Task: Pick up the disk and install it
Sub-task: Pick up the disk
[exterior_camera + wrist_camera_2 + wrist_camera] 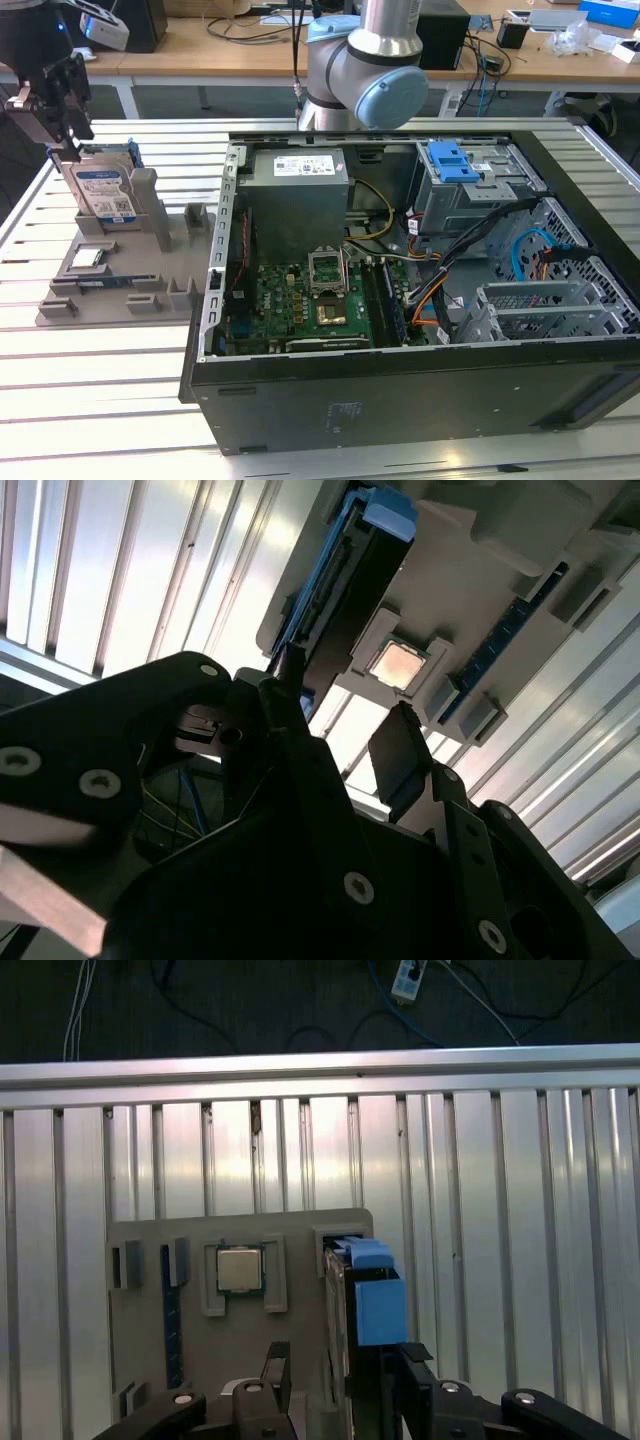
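The disk [105, 195] stands on edge in a grey holder [160, 265] on the slatted surface [100, 400], at the exterior view's left, beside the open computer case [400, 390]. Its blue-and-white label faces the camera, the print too small to read. The pincer [345, 1362] is spread wide, one finger on each side of the disk's upper edge, not clamping it.

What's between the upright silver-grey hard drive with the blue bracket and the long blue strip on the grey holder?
A square silver chip sits there in its own pocket, as the first wrist view shows.
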Controlling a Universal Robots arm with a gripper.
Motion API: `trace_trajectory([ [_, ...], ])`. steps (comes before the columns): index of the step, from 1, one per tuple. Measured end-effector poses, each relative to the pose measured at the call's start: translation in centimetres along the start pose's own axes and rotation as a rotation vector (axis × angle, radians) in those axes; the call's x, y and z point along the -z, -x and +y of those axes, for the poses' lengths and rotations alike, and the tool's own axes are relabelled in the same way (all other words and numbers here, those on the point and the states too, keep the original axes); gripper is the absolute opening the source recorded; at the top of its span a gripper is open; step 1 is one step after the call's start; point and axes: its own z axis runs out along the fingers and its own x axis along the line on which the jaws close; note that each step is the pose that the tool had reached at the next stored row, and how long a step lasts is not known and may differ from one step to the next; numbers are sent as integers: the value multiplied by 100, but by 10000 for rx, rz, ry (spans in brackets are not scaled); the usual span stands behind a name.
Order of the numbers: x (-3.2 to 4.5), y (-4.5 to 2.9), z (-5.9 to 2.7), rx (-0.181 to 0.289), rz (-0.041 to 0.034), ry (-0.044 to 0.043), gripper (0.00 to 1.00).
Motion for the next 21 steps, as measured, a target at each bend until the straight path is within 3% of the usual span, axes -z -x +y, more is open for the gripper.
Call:
trace_trajectory([
  [6, -15, 123, 40, 115, -12, 6, 54],
  [10, -53, 163, 72, 201, -8, 6, 54],
  [21, -292, 188, 99, 568, 10, 14, 54],
])
